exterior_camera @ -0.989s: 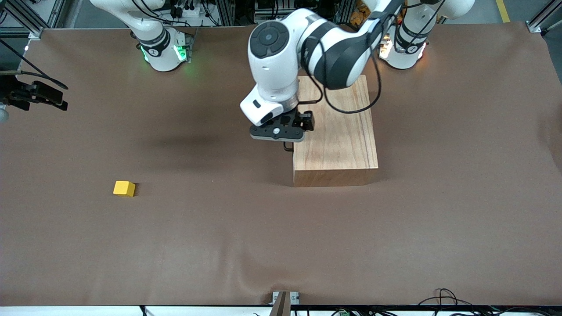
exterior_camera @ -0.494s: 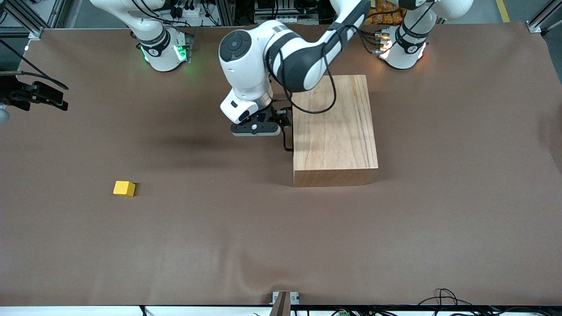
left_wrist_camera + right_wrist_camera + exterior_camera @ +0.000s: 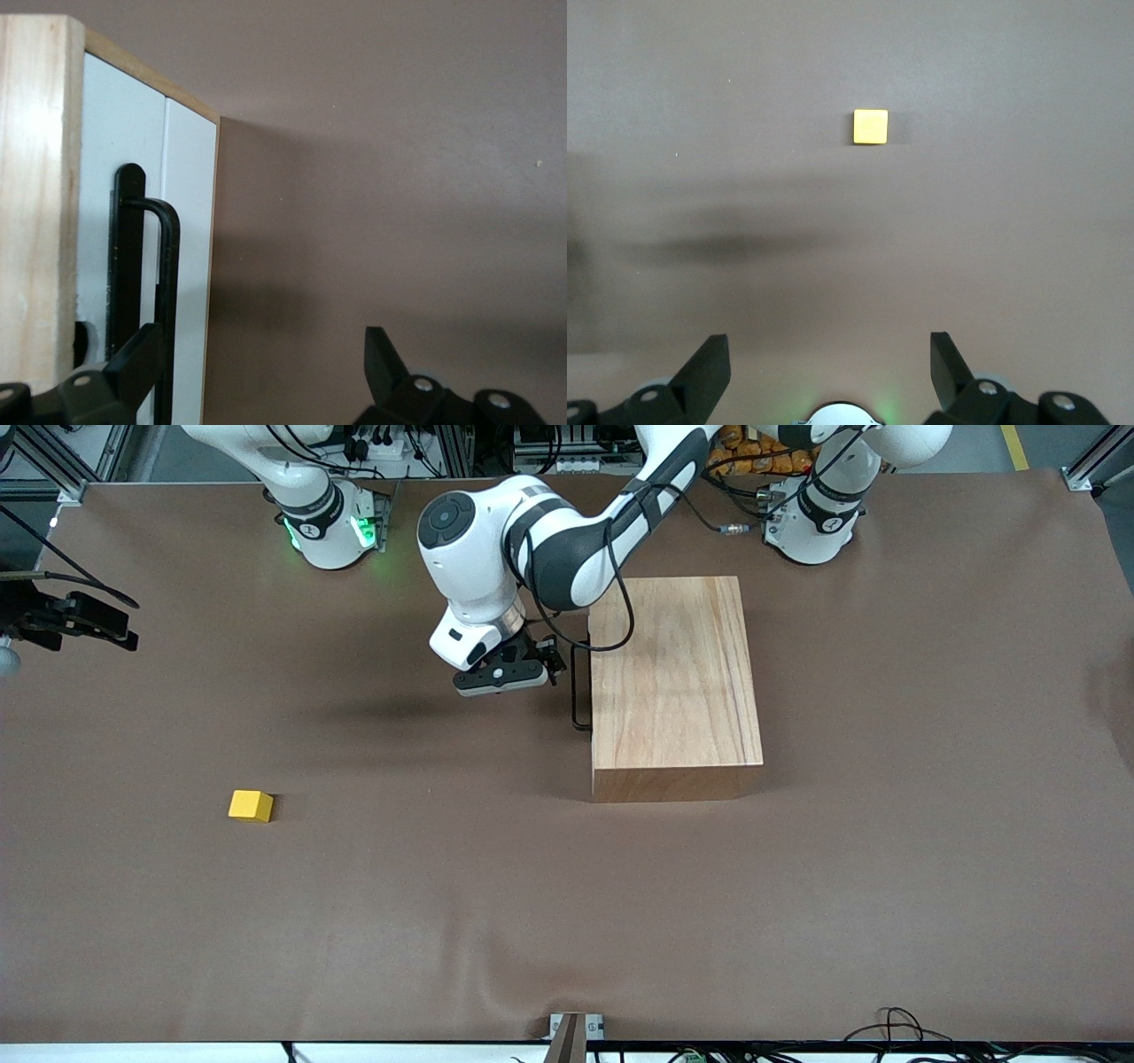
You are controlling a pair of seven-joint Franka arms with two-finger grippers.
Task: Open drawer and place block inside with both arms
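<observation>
Front view shows the left arm's black two-finger gripper (image 3: pixel 501 677) over the brown desk (image 3: pixel 797 886), just beside the thin black U-shaped handle (image 3: pixel 578 687) of the white-fronted drawer (image 3: pixel 146 204). That drawer sits shut in the plain wooden box (image 3: pixel 675 682). The gripper's fingers (image 3: pixel 133 363) stand apart, holding nothing, one close to the handle. The small bright yellow cube block (image 3: pixel 251 805) lies on the desk toward the right arm's end, well apart from the box. The right arm's gripper (image 3: pixel 830 372) waits with fingers spread wide, empty, above the desk with the block in sight below.
</observation>
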